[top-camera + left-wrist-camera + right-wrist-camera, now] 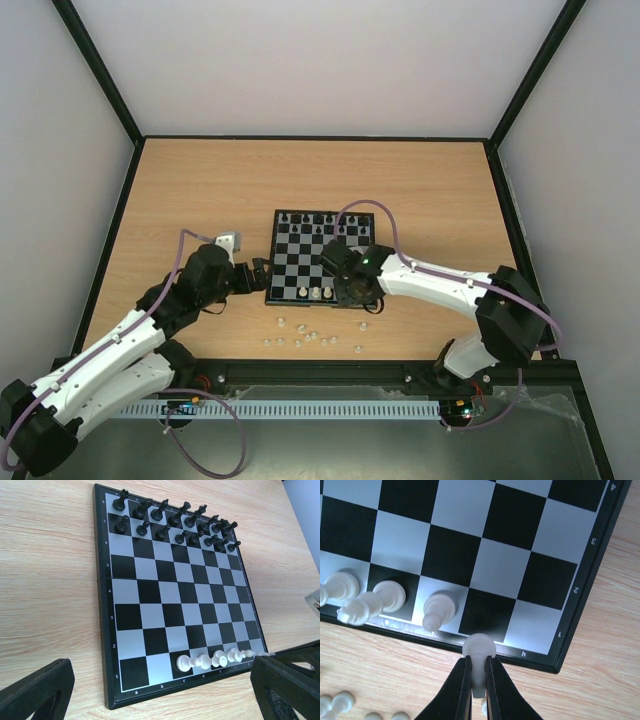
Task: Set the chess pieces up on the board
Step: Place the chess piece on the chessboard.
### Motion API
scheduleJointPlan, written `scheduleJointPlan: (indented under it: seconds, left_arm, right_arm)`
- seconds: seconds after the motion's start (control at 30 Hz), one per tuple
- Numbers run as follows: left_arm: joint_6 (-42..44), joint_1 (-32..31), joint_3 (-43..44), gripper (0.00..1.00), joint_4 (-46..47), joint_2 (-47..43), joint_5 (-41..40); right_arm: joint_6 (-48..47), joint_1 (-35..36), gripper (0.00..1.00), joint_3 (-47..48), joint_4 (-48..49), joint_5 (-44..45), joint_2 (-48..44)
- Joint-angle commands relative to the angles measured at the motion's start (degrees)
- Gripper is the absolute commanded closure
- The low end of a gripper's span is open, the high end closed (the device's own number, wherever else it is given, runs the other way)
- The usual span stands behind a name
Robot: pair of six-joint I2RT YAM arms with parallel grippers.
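Observation:
The board (297, 262) lies at the table's middle, with black pieces (175, 522) on its two far rows. Several white chess pieces (212, 660) stand on its near row, also seen in the right wrist view (439, 609). More white pieces (302, 335) lie loose on the table in front of the board. My right gripper (478, 667) is shut on one white piece (479, 647), held over the board's (505, 575) near edge by its right corner. My left gripper (160, 700) is open and empty at the board's (150, 592) left near corner.
A small white camera sits left of the board on the left arm. Black rails edge the wooden table (200, 190). The right arm (440, 285) reaches over the table to the board's near right corner.

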Motion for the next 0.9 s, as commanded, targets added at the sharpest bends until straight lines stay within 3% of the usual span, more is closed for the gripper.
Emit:
scheduleJointPlan:
  seconds: [0.0,0.87]
  left_arm:
    - [1.2,0.6,-0.8,0.01,0.6,0.1,1.2]
    - [1.2,0.8,-1.1,0.01,0.7,0.4,1.4]
  right_arm:
    - [-2.1,-1.2,0.98,2.1,-1.3,0.0,3.1]
    - [-5.6,-3.4,0.95,2.6,0.3,-1.1,7.4]
